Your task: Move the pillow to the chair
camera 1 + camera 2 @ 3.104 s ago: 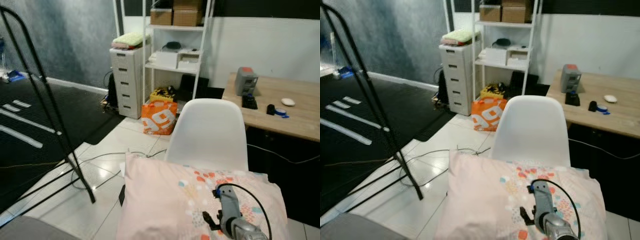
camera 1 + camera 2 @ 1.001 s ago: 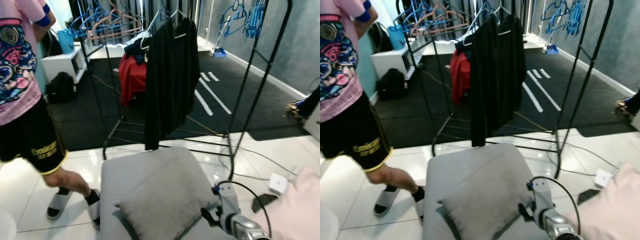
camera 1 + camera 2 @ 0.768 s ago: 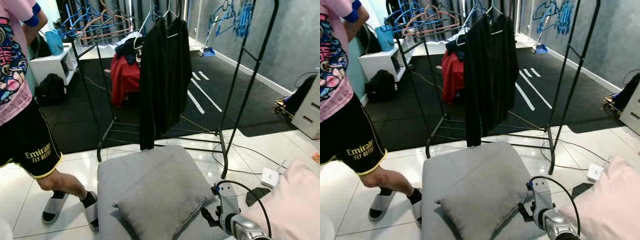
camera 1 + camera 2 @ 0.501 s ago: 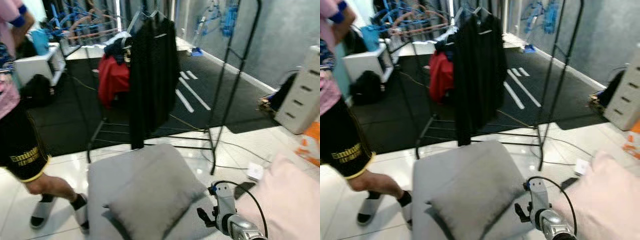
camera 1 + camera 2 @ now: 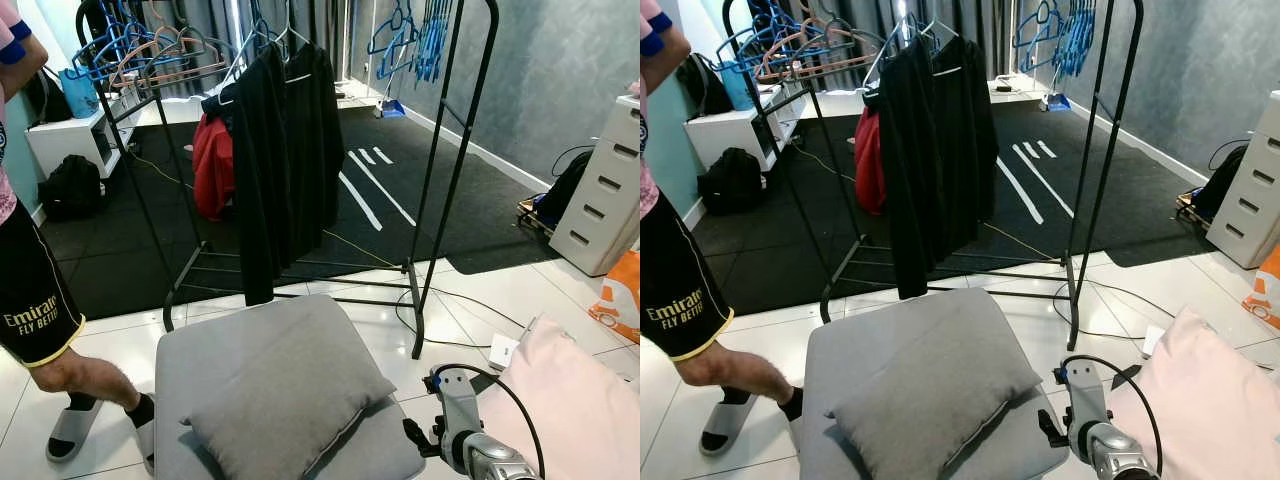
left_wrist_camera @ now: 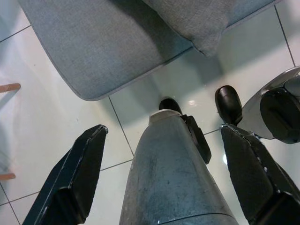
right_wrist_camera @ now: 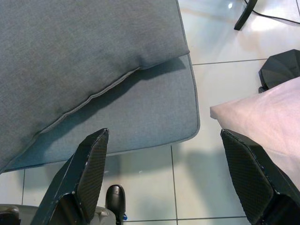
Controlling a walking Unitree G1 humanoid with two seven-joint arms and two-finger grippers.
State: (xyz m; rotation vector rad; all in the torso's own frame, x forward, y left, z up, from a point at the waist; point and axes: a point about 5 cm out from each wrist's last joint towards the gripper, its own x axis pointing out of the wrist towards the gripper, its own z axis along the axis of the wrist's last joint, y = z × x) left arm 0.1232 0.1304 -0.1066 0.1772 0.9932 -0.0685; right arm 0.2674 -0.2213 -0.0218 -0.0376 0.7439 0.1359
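Note:
A grey pillow lies on a low grey cushioned seat right in front of me. A pale pink pillow sits at the lower right, next to the seat. My right arm hangs between them. In the right wrist view, my right gripper is open above the seat's edge, with the grey pillow and the pink pillow on either side. My left gripper hangs open over the tiled floor beside the seat's corner.
A person in black shorts stands at the left by the seat. A black clothes rack with dark garments stands behind it. White drawers, an orange bag and floor cables lie to the right.
The camera swung from the white chair holding the pink pillow round to the grey seat, and over the last second panned back right. Both grippers stay open and empty.

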